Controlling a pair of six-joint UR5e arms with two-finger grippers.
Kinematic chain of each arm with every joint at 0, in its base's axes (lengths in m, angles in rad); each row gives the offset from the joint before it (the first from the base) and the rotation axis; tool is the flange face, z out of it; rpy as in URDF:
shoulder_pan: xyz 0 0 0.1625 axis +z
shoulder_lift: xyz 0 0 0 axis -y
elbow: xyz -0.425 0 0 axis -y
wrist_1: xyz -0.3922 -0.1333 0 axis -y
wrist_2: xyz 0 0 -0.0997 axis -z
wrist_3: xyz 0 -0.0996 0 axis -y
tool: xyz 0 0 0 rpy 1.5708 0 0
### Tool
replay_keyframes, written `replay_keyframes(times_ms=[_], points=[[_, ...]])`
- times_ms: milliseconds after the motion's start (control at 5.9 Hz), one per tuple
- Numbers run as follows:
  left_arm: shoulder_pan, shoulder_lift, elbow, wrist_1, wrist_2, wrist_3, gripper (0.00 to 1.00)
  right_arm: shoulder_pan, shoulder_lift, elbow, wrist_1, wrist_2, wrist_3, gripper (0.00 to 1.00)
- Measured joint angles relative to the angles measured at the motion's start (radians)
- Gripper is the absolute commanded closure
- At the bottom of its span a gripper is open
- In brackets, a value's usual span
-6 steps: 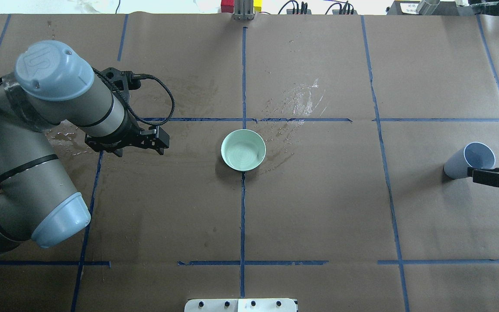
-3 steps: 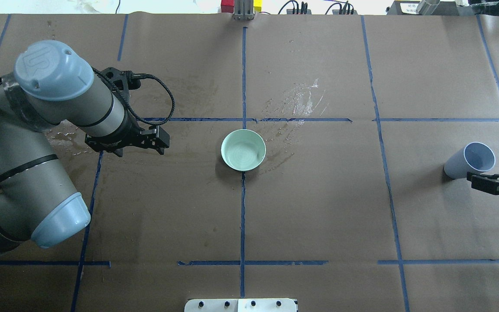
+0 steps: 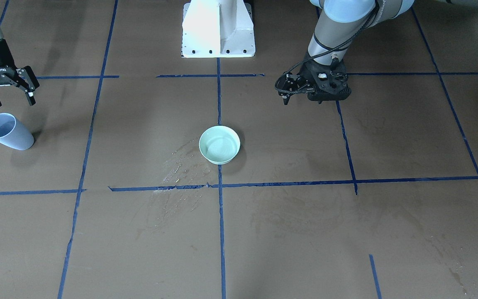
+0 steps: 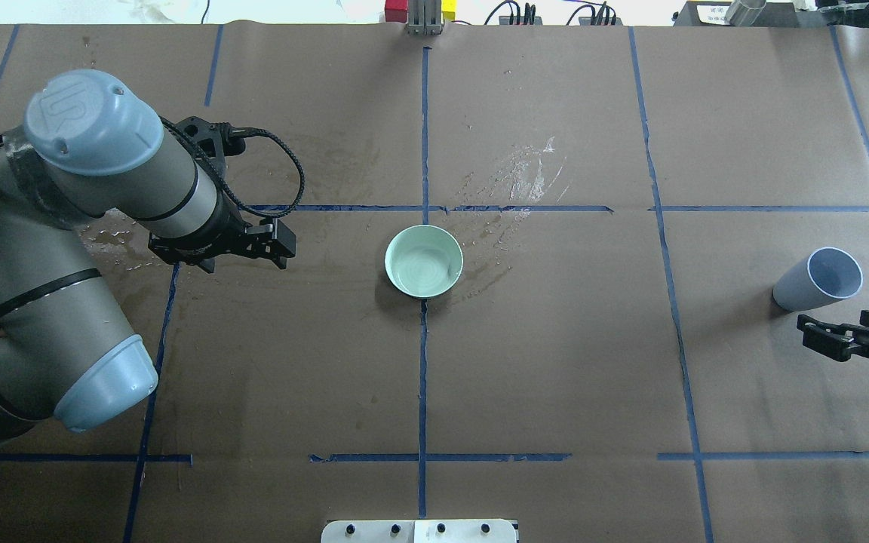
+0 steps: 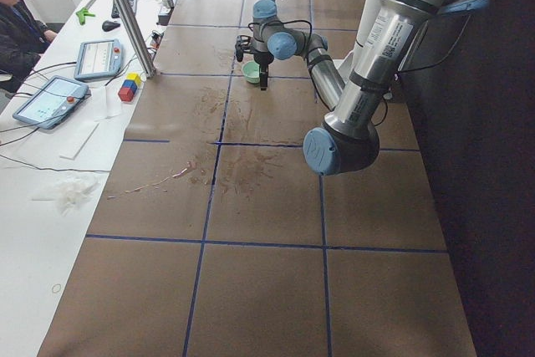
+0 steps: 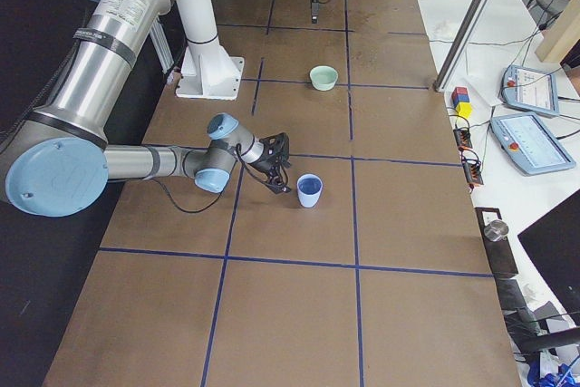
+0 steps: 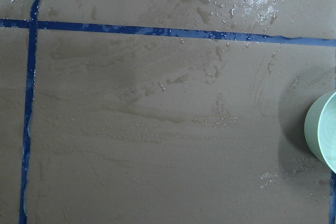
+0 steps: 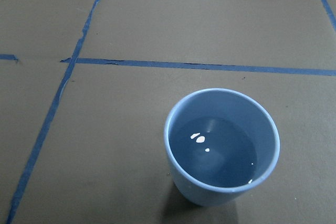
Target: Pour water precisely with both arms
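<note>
Exterior front-facing view: my right gripper (image 3: 10, 99), fingers spread and empty, hangs just short of the upright pale blue plastic cup (image 3: 6, 133). My left gripper (image 4: 282, 247), also open, is far off.

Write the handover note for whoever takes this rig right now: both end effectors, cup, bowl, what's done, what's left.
Right end effector: open, empty, beside the blue cup, not touching it.
Left end effector: empty, hovering to one side of the green bowl; it is open.
Cup: upright near the table's right end, with water in it.
Bowl: mid-table; unclear whether it holds water. Smears mark the paper beside it.
Done: nothing is gripped.
Left: probably grasp the cup, carry it to the bowl, pour.
</note>
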Motion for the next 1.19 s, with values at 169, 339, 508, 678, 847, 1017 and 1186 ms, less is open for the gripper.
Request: replay_keyframes(times_ms=[169,339,508,678,847,1017,1186], points=[[0.0,-0.001,0.0,0.0,0.0,0.0,0.0,-0.019,-0.007,-0.041,0.049,-0.045,0.005,0.0],[0.0,-0.001,0.0,0.0,0.0,0.0,0.0,-0.032,-0.008,-0.076,0.084,-0.091,0.01,0.0],[0.0,-0.001,0.001,0.0,0.0,0.0,0.0,-0.041,-0.003,-0.1,0.105,-0.132,0.017,0.0],[0.0,-0.001,0.0,0.0,0.0,0.0,0.0,-0.049,0.008,-0.113,0.112,-0.174,0.03,0.0],[0.0,-0.002,0.0,0.0,0.0,0.0,0.0,-0.059,0.022,-0.121,0.114,-0.22,0.041,0.0],[0.0,-0.002,0.0,0.0,0.0,0.0,0.0,-0.071,0.038,-0.137,0.115,-0.269,0.046,0.0],[0.0,-0.002,0.0,0.0,0.0,-0.001,0.0,-0.089,0.052,-0.158,0.115,-0.313,0.056,0.0]])
